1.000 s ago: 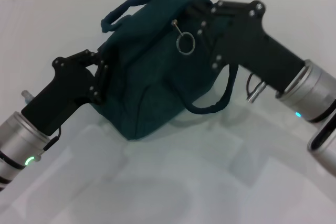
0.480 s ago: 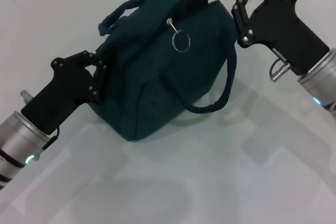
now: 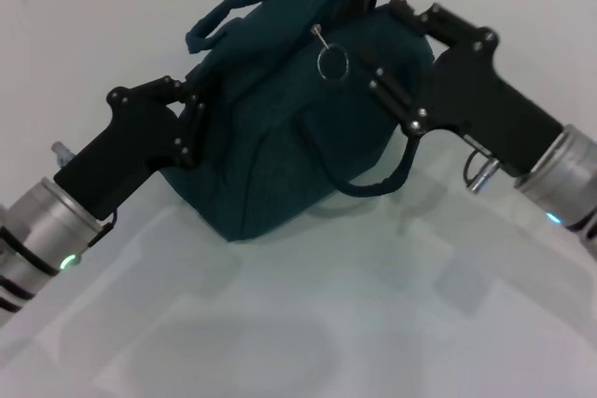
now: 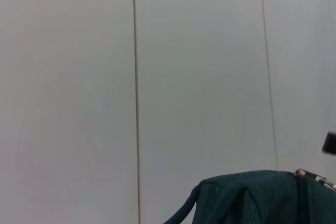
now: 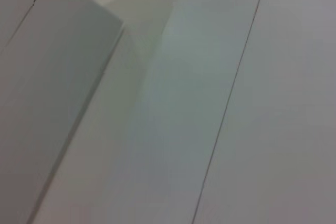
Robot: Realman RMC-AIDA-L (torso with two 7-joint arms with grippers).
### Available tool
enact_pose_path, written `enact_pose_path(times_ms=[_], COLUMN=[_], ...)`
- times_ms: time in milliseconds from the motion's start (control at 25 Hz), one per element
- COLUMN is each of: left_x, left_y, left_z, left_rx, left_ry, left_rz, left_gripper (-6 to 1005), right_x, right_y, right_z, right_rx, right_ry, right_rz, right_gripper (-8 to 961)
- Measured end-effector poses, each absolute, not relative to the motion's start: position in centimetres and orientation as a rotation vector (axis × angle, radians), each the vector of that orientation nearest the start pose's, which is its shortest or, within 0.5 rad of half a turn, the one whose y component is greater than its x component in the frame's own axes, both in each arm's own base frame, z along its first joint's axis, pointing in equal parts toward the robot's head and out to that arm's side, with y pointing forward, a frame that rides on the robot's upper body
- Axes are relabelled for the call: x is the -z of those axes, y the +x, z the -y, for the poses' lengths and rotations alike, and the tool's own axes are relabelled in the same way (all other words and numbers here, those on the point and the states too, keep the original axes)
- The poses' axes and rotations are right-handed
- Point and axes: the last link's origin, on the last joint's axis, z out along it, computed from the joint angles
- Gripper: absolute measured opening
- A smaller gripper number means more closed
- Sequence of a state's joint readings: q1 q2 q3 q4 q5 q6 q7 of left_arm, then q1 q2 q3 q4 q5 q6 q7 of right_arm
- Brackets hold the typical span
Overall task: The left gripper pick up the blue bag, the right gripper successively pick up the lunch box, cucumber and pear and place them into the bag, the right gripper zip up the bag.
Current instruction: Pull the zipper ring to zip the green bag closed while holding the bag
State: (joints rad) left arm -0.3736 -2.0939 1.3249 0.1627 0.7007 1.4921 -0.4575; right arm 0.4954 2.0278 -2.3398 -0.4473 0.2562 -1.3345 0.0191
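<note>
The left gripper (image 3: 191,118) presses against the left end of the blue bag (image 3: 280,128); whether it pinches the fabric I cannot tell. The right gripper (image 3: 396,90) moves over the bag's right side, just beside the ring zip pull (image 3: 332,64), opening. The bag looks shut (no foil lining shows), so this reads as the zipping step; next comes catching that ring. Count: one bag, two handles, one ring; no lunch box, cucumber or pear in sight

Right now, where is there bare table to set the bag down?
The table is bare in front of the blue bag, between the two arms, and to the far left. It is crowded at the bag, with the left gripper against its left end and the right gripper over its right side.
</note>
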Motion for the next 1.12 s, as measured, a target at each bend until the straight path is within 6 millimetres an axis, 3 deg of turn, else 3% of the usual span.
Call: enact_pose_path(times_ms=[240,760,1120], left_x=[3.7,3.8,3.8], left_y=[-28.2,-28.3,-28.3], left_z=[-29.1,-29.0,-28.9], left_rx=[1.012,0.996,1.000], left_ry=[-2.076,-2.074,-2.073], left_rz=[0.295,0.289,0.287], left_gripper=[44,43,42], right_x=[6.9,7.3,8.5], right_y=[18.5,18.9,18.1], right_z=[-32.6,-32.9,-32.9], right_rx=[-1.124,-1.143,-1.106], right_ry=[-2.175,-2.244,-2.333], right_rz=[0.005,-0.129,-0.104], right_gripper=[455,452,450])
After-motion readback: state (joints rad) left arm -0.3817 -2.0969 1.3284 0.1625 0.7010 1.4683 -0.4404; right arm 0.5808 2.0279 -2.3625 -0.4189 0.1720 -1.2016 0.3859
